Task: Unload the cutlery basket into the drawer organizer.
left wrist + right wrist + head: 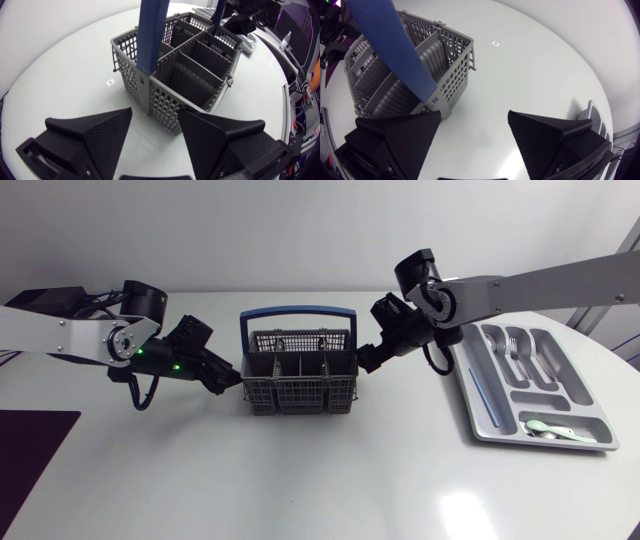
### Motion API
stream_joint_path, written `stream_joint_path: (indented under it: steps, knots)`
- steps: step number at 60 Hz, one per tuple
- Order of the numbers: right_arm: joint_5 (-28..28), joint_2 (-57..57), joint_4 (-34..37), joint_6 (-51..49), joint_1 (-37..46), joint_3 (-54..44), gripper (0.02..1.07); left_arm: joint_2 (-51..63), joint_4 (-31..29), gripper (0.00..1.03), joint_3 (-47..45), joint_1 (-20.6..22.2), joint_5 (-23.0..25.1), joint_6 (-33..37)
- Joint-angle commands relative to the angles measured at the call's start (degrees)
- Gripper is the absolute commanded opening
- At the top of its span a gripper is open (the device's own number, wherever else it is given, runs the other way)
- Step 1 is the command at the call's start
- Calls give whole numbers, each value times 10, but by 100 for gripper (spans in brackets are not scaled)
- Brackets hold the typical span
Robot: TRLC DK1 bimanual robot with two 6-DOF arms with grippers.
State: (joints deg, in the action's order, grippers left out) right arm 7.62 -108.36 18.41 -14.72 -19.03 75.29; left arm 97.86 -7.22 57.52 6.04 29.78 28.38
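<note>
The grey cutlery basket (298,375) with a blue handle (297,311) stands mid-table; no cutlery shows in its compartments. My left gripper (230,376) is low at the basket's left end, open. In the left wrist view the basket's (190,70) near corner sits just ahead of my open left gripper (155,122). My right gripper (366,360) is at the basket's right end, open. In its own view my right gripper (474,120) is over bare table, and the basket (405,75) is ahead beside one finger. The grey drawer organizer (489,430) lies at the right with forks (513,350) and a green spoon (545,426).
A blue slim item (483,395) lies in the organizer's left slot. A dark purple mat (30,450) covers the table's front left corner. A small white marker (111,82) is stuck to the tabletop beside the basket. The organizer's corner (590,112) shows beyond my right finger.
</note>
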Motion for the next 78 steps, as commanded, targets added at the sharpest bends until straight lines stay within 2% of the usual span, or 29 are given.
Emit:
stream_joint_path:
  steps: [1,58,78]
  knots:
    - [17,-19,6,18,-18,15,99,-13,1,66,-11,14,31,5]
    - [-2,31,-5,23,-23,-61,99,23,-1,67,35,20,24,-3]
    - [-19,60,-9,19,-6,-88,100,11,-5,69,24,-1,24,0]
